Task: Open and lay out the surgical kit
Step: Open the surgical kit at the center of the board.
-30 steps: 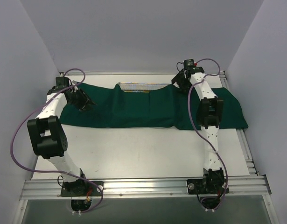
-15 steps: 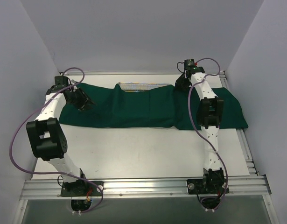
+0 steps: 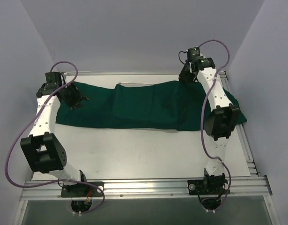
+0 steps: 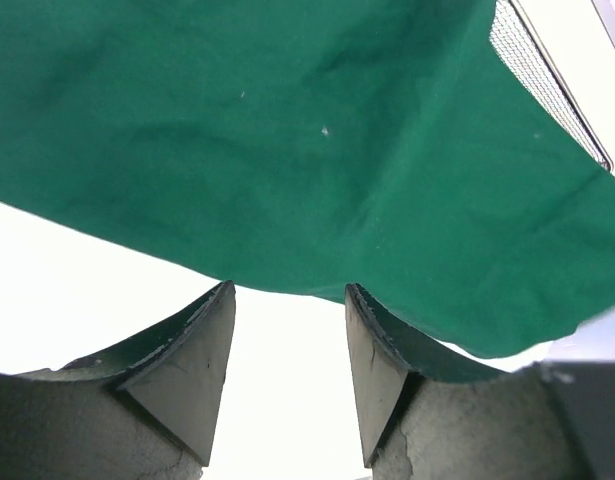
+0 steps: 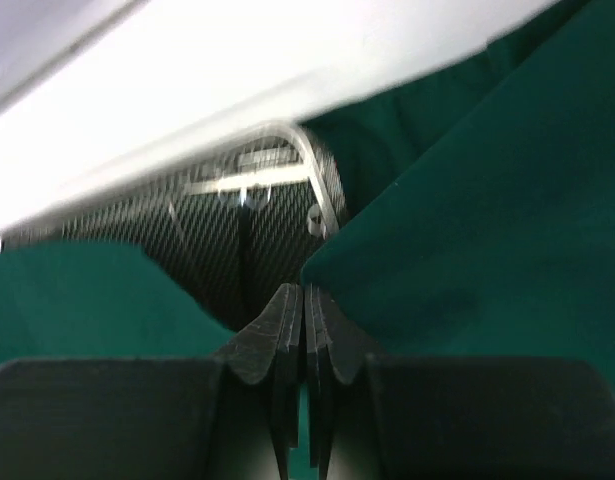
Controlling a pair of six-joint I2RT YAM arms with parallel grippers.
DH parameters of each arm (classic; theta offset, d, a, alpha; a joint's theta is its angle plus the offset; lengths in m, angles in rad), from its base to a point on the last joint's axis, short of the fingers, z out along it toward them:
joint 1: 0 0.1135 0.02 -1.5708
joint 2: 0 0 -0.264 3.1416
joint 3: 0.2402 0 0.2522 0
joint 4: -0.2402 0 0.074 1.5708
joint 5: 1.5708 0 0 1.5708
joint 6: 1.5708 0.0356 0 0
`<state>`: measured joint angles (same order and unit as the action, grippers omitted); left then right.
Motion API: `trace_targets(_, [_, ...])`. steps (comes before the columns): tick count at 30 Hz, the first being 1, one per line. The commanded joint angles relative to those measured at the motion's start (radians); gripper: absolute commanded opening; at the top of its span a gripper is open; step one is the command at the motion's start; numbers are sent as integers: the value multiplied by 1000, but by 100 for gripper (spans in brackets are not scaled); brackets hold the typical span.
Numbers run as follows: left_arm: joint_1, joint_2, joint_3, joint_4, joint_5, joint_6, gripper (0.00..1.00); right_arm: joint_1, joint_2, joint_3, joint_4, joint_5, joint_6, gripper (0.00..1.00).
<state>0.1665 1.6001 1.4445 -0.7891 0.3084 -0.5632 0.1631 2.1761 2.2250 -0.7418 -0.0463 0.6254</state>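
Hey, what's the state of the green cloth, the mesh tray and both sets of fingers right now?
green cloth: spread out, wrinkled, draped over the tray.
mesh tray: mostly covered, one corner showing.
left fingers: open, empty, near the cloth's edge.
right fingers: shut, apparently pinching the cloth's edge beside the tray corner.

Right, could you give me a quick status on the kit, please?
Left gripper open, empty, near left end of green cloth. Right gripper shut on its far edge. Mesh tray mostly covered. Nothing in the way.
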Motion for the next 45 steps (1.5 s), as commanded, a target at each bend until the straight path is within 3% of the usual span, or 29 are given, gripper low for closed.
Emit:
trace_targets(1, [4, -78, 62, -65, -47, 20, 57, 80, -177, -128, -88, 11, -52, 0])
trace_targets(5, [7, -144, 60, -90, -107, 19, 57, 167, -460, -504, -116, -42, -36, 0])
trace_targets(6, [8, -176, 54, -94, -124, 16, 58, 174, -622, -709, -119, -61, 0, 0])
trace_targets(10, [10, -227, -2, -91, -166, 23, 58, 179, -1051, -1116, -248, -113, 117, 1])
trace_targets(13, [10, -246, -68, -68, -167, 31, 58, 168, -1240, -1159, -417, -55, 119, 12])
trace_targets(15, [11, -243, -90, -61, -163, 40, 59, 171, -1314, -1185, -441, -70, 116, 25])
trace_targets(16, [10, -239, -96, -58, -158, 43, 58, 171, -1331, -1206, -435, -88, 132, 43])
trace_targets(19, [11, -227, -104, -62, -161, 57, 59, 170, -1305, -1205, -362, -32, 154, 73])
trace_targets(22, [8, -213, -90, -61, -152, 66, 59, 168, -1138, -1109, -248, 57, 91, 76])
trace_targets(25, [2, -206, -87, -45, -147, 69, 59, 138, -942, -975, -77, 117, 22, 73])
trace_targets(28, [-1, -171, -73, -33, -138, 71, 56, 44, -713, -805, 36, 88, -53, 59])
trace_targets(29, [-1, -155, -65, -29, -120, 72, 52, 23, -661, -765, 57, 71, -62, 51])
trace_targets(30, [-2, -123, -56, -19, -109, 75, 36, 1, -579, -698, 82, 63, -78, 26])
trace_targets(32, [-4, -74, -44, 16, -79, 71, 22, -74, -479, -642, 130, 22, -88, 0])
trace_targets(34, [-5, -37, -23, 53, -31, 75, 9, -115, -417, -564, 154, 36, -111, 0])
trace_targets(37, [-18, 62, 31, 65, 11, 72, 2, -163, -293, -464, 153, 34, -142, 0])
trace_targets(42, [-61, 210, 140, 60, 41, 75, 2, -215, -130, -394, 186, -73, -188, 9])
trace_targets(45, [-97, 259, 155, 91, 64, 65, 2, -205, -64, -380, 202, -225, -194, 0])
